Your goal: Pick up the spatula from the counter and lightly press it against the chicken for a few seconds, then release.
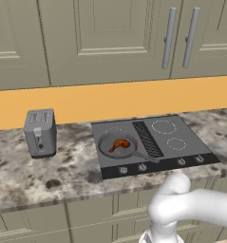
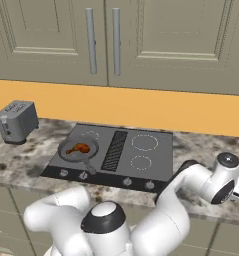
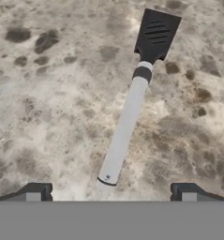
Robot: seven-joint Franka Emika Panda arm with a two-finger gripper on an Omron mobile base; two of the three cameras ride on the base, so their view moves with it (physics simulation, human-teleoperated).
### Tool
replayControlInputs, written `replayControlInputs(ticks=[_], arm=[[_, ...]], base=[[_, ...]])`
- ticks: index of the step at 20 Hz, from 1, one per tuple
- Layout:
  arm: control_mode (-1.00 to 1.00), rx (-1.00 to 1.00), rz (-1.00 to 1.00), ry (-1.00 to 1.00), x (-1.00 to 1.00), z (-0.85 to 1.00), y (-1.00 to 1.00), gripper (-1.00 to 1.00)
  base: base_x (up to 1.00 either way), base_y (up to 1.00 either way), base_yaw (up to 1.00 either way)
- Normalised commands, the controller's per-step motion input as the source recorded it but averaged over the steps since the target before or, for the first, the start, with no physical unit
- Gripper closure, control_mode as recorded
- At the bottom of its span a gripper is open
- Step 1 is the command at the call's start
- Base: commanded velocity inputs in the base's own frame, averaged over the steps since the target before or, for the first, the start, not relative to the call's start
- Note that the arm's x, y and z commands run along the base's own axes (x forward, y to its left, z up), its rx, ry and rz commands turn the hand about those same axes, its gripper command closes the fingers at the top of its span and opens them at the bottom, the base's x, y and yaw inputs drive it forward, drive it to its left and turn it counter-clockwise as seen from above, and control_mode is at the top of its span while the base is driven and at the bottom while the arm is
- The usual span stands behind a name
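Open gripper (image 3: 111, 192) hanging over the spatula (image 3: 127, 117)

Its jaws are standing spread wide above the speckled counter (image 3: 48, 93), where the spatula is lying flat. The white handle end is sitting between the two fingertips, clear of both, with the black slotted blade pointing away. Over on the cooktop (image 1: 181, 130), the chicken (image 1: 119, 144) is sitting in the pan (image 1: 105, 148).

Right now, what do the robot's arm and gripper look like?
Glossy white arm of fat rounded links, with dark grey caps and bands at the joints. The gripper has two small dark fingertips with paler grey pads. No cables or markings that I can see.
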Motion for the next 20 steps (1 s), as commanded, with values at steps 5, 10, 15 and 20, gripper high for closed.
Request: replayControlInputs(ticks=[5, 10, 15, 20], arm=[[-1.0, 0.02, 0.0, 0.0, 0.1, -0.12, -0.06, -1.0], [-1.0, 0.02, 0.0, 0.01, 0.1, -0.16, -0.06, -1.0], [-1.0, 0.01, 0.0, 0.01, 0.09, -0.13, -0.07, -1.0], [-1.0, 0.01, 0.0, 0.0, 0.08, -0.13, -0.07, -1.0]], base=[[0.0, 0.0, 0.0], [0.0, 0.0, 0.0], [0.0, 0.0, 0.0], [0.0, 0.0, 0.0]])
